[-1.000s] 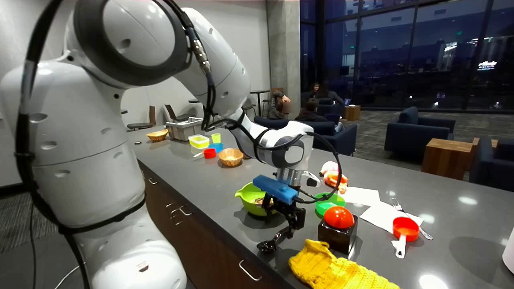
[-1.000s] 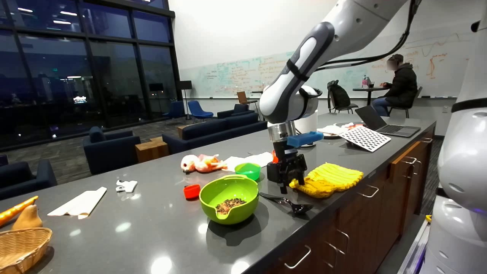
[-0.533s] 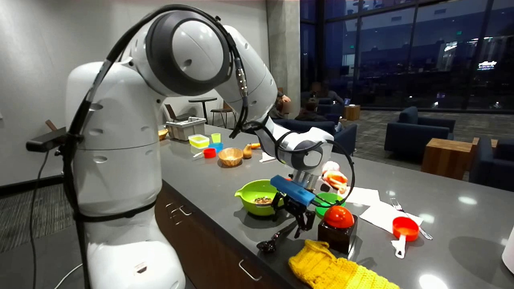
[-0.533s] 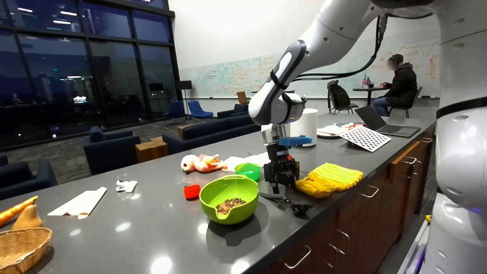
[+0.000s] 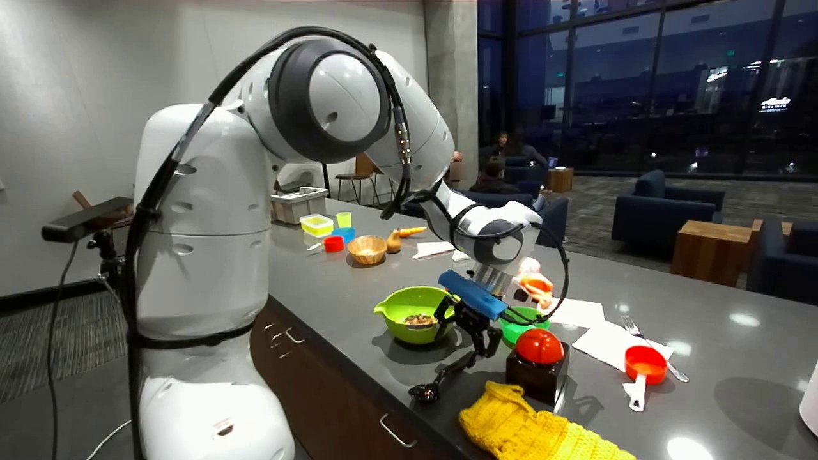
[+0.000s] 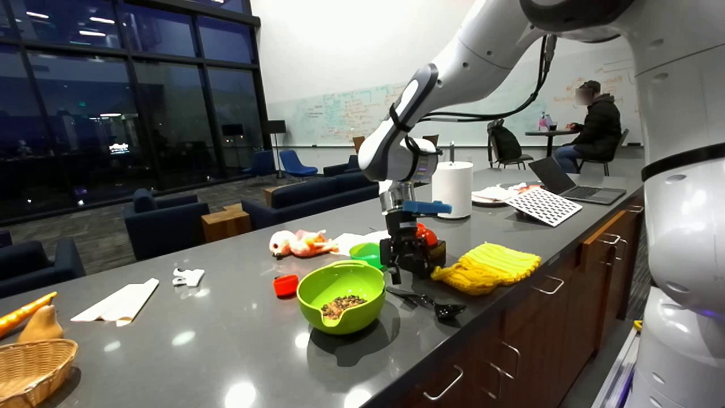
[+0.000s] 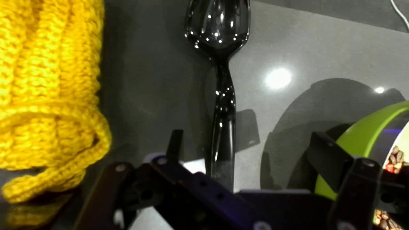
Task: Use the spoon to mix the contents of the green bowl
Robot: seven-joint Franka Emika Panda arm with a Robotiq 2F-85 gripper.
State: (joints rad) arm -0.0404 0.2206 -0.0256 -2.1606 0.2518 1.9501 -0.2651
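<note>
Hovering spread wide over one black spoon (image 7: 224,127), two fingers (image 7: 330,159) hang near one green bowl (image 6: 338,282).

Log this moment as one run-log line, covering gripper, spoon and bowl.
gripper: open, holding nothing, above glossy black spoon | spoon: lying on countertop | lime-green spouted bowl: upright beside spoon, bean-like mix inside

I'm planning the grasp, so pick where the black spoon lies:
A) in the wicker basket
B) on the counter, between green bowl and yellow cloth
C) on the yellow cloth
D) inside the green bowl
B: in the wrist view the black spoon lies on the counter, yellow cloth to one side, green bowl to the other.
</note>
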